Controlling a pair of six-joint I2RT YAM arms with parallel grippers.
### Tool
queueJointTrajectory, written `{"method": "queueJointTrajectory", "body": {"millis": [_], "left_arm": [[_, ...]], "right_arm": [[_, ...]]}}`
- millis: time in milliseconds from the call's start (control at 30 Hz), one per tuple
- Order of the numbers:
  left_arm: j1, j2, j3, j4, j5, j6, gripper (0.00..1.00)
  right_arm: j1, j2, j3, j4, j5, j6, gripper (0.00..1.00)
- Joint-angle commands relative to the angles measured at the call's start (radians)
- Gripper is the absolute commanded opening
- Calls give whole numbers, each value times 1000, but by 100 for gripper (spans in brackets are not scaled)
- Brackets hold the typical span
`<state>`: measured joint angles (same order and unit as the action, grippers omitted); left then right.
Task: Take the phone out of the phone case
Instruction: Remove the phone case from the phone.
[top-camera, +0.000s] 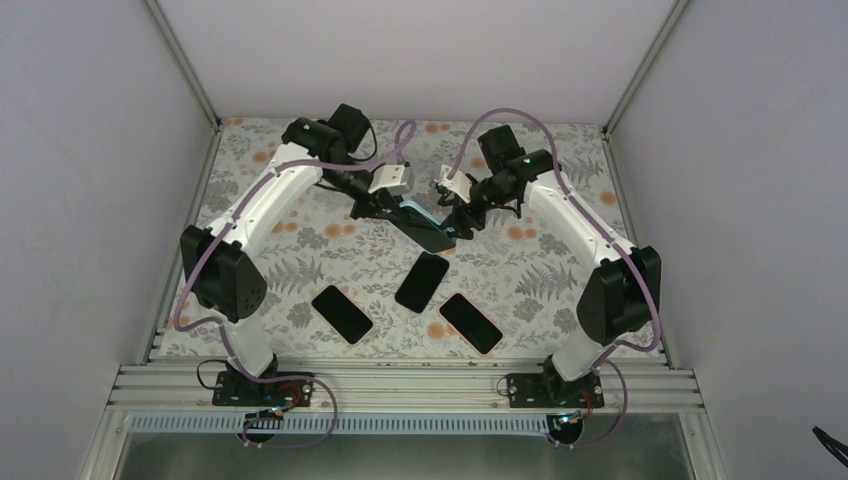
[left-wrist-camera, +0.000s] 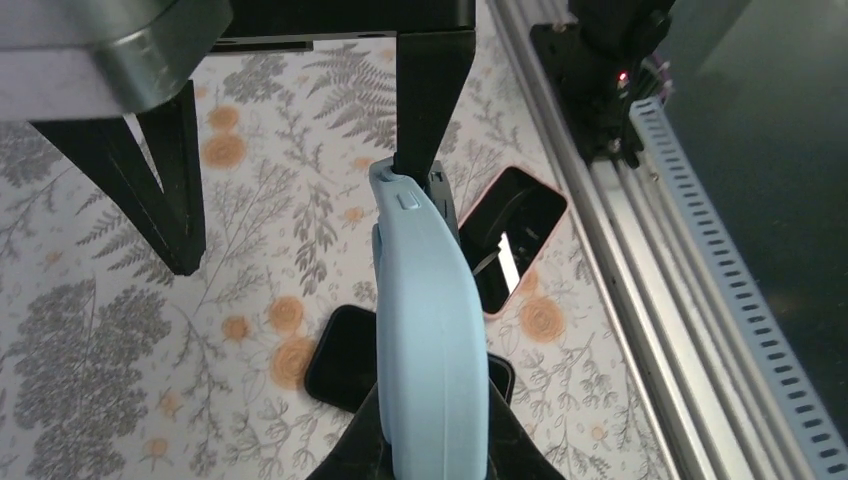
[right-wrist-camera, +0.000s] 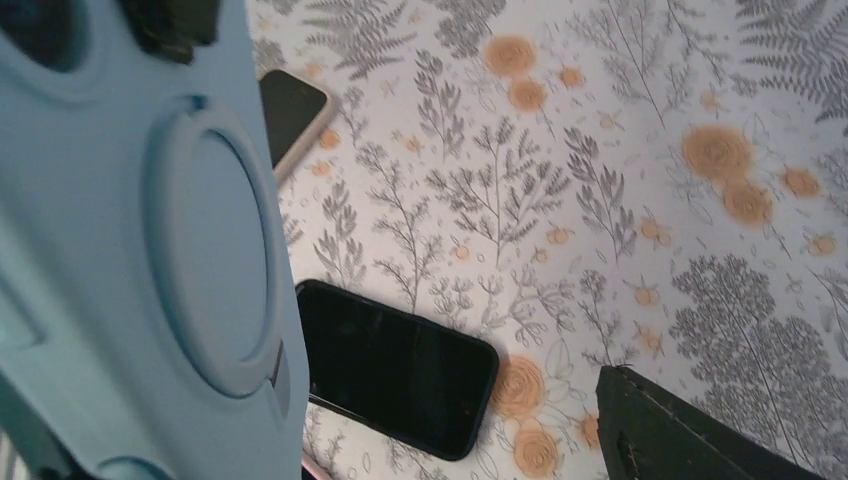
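Note:
A light blue phone case (top-camera: 424, 222) is held in the air between my two grippers at the back middle of the table. In the left wrist view the case (left-wrist-camera: 430, 340) stands edge-on, and a dark strip of the phone (left-wrist-camera: 444, 205) shows along its right side. My left gripper (left-wrist-camera: 436, 455) is shut on the case's near end. My right gripper (top-camera: 462, 222) is open, with one finger (left-wrist-camera: 430, 95) touching the case's far end and the other finger (left-wrist-camera: 165, 170) well apart. In the right wrist view the case back (right-wrist-camera: 150, 250) with its round ring fills the left side, and one finger (right-wrist-camera: 690, 435) is at lower right.
Three dark phones lie on the floral cloth nearer the arms: left (top-camera: 342, 313), middle (top-camera: 421, 281) and right (top-camera: 470, 322). A metal rail (top-camera: 400, 385) runs along the near edge. White walls and frame posts enclose the table.

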<state>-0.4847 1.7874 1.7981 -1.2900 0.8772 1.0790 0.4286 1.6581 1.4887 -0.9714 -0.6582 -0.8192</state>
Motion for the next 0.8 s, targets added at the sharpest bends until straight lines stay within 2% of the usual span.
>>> {"method": "queueJointTrajectory", "body": {"millis": [0, 67, 133, 233, 267, 333, 433, 467, 667, 733, 767], "left_arm": [[-32, 92, 98, -68, 279, 44, 2], [-3, 161, 181, -68, 307, 16, 2], [40, 230, 293, -67, 369, -36, 2], [55, 293, 424, -54, 368, -90, 2], [54, 302, 443, -39, 362, -108, 2], [54, 310, 452, -15, 351, -132, 2], [58, 306, 444, -26, 330, -120, 2], [64, 300, 437, -40, 325, -111, 2], [141, 210, 335, -60, 345, -63, 8], [168, 160, 261, -44, 329, -51, 18], [180, 122, 230, -31, 314, -52, 28]], "right_arm": [[50, -11, 89, 80, -334, -11, 80], [97, 24, 138, -33, -397, -73, 77], [172, 72, 191, -142, -392, -128, 76], [262, 106, 211, -194, -365, -146, 66], [267, 108, 210, -187, -372, -137, 58], [266, 109, 217, -177, -376, -125, 31], [245, 96, 219, -158, -343, -106, 7], [226, 80, 194, -132, -344, -89, 4], [91, -14, 112, -62, -360, -48, 4], [48, -36, 105, -70, -356, -50, 4], [27, -43, 104, -76, -350, -48, 4]]}}
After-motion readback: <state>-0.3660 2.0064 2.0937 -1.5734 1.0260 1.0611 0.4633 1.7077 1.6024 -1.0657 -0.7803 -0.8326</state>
